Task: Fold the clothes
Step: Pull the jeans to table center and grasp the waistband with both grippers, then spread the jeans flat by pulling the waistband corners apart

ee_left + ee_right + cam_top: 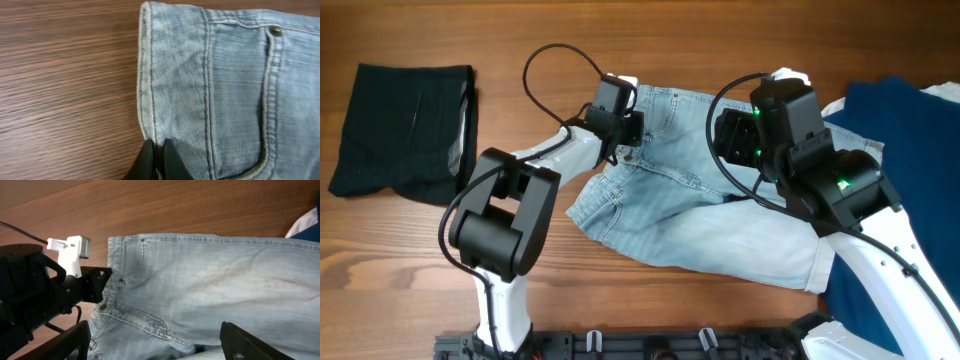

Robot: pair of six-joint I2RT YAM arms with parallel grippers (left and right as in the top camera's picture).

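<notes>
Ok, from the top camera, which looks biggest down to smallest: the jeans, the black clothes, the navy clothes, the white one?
1. jeans
2. black garment and navy garment: can't rank, the right arm and picture edge hide part of the navy.
3. white garment, only a sliver shows.

Jeans (700, 220) lie spread across the middle of the tabletop (400, 260). Waistband end is to the left; the rest runs right and toward the near edge.

Left hand (625, 125) sits at the waistband's left edge, fingers (157, 160) pinched together on the fabric rim. Bare tabletop lies to its left.

Right hand (154, 330) is over the jeans, to the right of the left hand, fingers set wide apart.

Folded garment (405, 130) is at the far left, well apart from the jeans.

Large garment (890, 115) is at the right edge, just beside the jeans' right end. A bit of another cloth (790, 75) shows behind the right arm.
</notes>
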